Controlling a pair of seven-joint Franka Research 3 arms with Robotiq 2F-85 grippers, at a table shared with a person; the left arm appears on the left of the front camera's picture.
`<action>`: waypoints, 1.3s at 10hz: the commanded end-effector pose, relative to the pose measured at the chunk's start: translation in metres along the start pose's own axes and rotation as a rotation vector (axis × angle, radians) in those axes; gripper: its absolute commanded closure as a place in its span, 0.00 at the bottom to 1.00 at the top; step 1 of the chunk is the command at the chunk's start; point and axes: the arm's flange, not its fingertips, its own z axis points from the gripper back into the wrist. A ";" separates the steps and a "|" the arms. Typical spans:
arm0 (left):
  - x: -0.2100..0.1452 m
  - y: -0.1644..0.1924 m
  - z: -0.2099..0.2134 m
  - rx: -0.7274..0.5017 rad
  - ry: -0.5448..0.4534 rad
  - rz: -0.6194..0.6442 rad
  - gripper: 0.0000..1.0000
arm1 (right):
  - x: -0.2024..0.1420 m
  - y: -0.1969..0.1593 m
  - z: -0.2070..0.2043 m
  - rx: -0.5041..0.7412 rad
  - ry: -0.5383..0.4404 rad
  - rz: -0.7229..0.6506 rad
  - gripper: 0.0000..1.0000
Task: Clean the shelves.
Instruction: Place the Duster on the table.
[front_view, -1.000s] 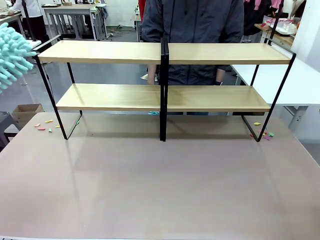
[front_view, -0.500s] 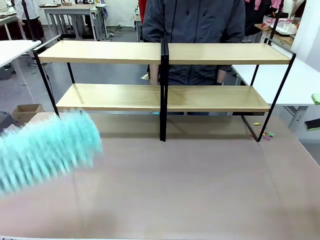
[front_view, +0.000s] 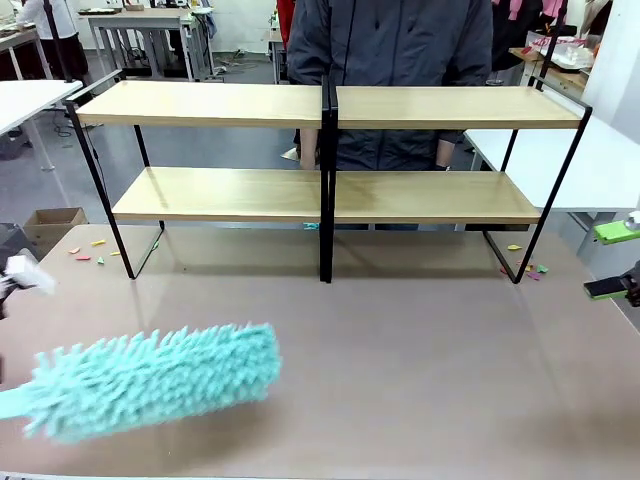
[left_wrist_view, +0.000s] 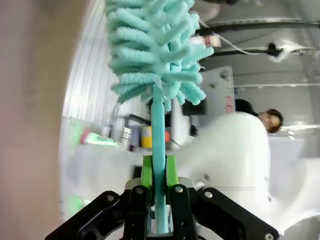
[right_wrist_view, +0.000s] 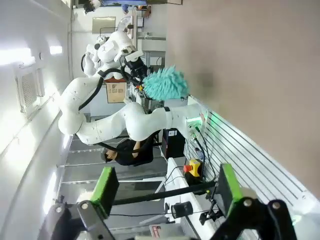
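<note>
While shelves (front_view: 330, 195) stand apart, fingers (left_wrist_view: 145, 172) clamp duster (left_wrist_view: 155, 55)

- The shelves (front_view: 330, 150): a wide two-tier rack of long light-wood boards on a thin black metal frame with a central black post.
- It stands upright at the far side of the brownish-grey tabletop (front_view: 350, 370), its length running across the front view.
- Both boards are bare and level.
</note>
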 end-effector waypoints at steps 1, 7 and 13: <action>-0.027 -0.012 0.000 -0.071 -0.004 0.016 0.88 | -0.005 0.016 0.006 0.016 -0.026 0.038 0.00; 0.046 0.050 0.009 0.074 0.068 -0.070 0.88 | -0.005 0.016 0.006 0.016 -0.026 0.038 0.00; 0.037 0.057 0.038 0.257 -0.187 -0.009 0.00 | -0.005 0.016 0.006 0.016 -0.026 0.038 0.00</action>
